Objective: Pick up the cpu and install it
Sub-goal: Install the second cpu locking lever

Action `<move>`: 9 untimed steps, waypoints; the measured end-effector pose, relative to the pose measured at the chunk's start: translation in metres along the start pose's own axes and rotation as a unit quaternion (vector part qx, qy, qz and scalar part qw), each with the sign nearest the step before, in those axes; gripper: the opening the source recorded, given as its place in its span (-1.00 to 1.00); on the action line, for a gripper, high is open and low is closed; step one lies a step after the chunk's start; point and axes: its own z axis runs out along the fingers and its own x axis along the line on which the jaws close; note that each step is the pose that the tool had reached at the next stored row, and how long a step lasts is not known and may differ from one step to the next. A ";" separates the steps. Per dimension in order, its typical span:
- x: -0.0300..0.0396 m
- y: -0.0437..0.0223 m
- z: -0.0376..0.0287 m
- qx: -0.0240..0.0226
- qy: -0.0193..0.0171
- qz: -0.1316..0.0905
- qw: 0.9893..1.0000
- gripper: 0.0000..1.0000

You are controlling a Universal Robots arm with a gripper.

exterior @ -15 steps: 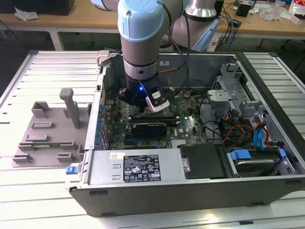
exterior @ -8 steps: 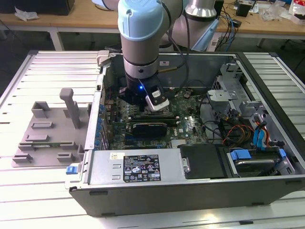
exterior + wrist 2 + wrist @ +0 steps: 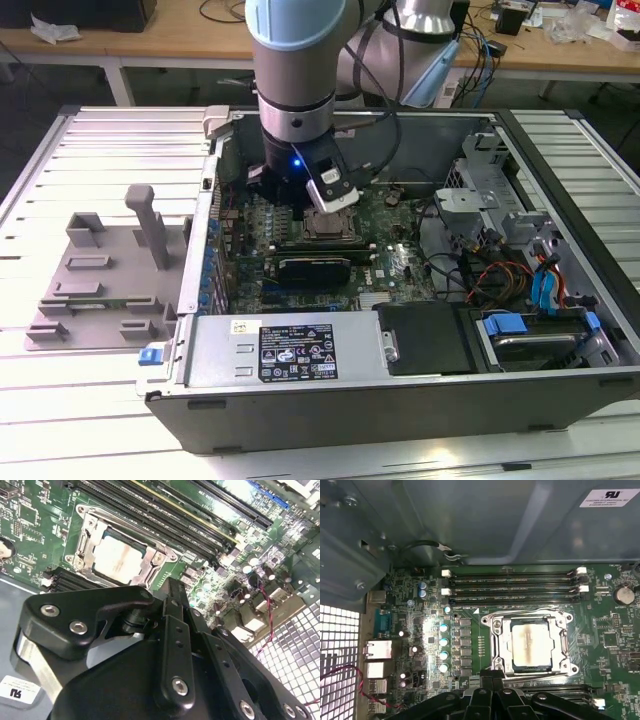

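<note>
Gripper [image 3: 492, 680] comes nearest in both wrist views. Its black fingers are pressed together, with nothing between them that I can see. It hangs just above the board, close beside the socket's near edge; whether the tips touch the board is hidden by the gripper's own body.

Just past the tips lies the cpu [image 3: 532, 646], silver top up, flat inside the metal socket frame [image 3: 496, 630]. It looks square to the frame on all four sides and not tilted, so I judge that the placing is done or almost done.

At this stage any motion near the socket should be slow and straight along the vertical. A sideways brush could shift the chip on its contacts. It is also worth checking that the chip's corners sit level before any pressure goes on it.

I cannot tell whether the frame is latched down over the chip or only resting around it, and no lever is clear to me.

Beyond the socket run the long memory slots [image 3: 515, 582], and then the grey case wall [image 3: 470, 520]. In the exterior view the arm blocks much of the socket. Well apart from it, outside the case on the exterior view's left, stands the grey tray [image 3: 100, 280].
</note>
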 end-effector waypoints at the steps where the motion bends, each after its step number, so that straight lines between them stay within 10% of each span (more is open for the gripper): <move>1: -0.0001 0.0000 -0.0001 0.000 0.000 0.000 1.000 -0.79; 9: -0.0195 0.0014 0.0006 0.000 -0.003 -0.001 1.000 -0.79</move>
